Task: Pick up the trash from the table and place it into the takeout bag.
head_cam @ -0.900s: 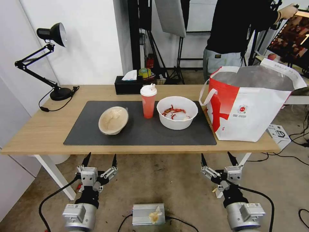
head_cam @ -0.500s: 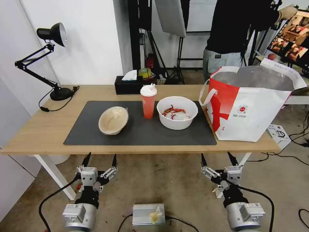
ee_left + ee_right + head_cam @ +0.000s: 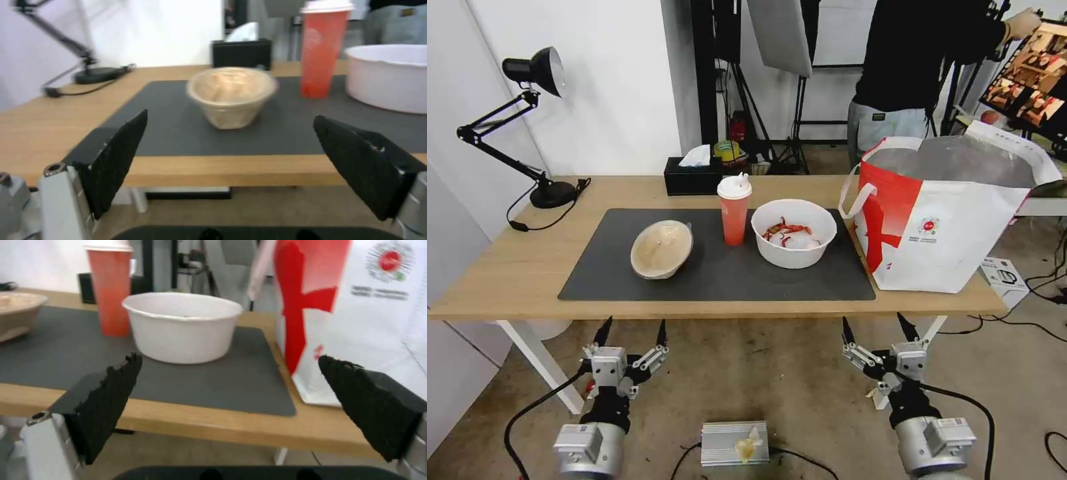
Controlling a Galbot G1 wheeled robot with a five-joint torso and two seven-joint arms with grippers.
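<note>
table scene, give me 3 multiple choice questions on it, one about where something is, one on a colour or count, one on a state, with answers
1. Where does the red cup stand on the dark mat?
A. between the beige paper bowl and the white bowl
B. inside the takeout bag
C. beside the desk lamp

2. How many pieces of trash are on the table?
A. one
B. three
C. five

3. What state are the left gripper and right gripper in?
A. both shut on bowls
B. left shut on the cup, right open
C. both open and empty, in front of the table's near edge

Answers:
1 A: the head view shows the cup in the gap between the two bowls.
2 B: two bowls and a cup.
3 C: both wrist views show the fingers spread wide with nothing between them.
</note>
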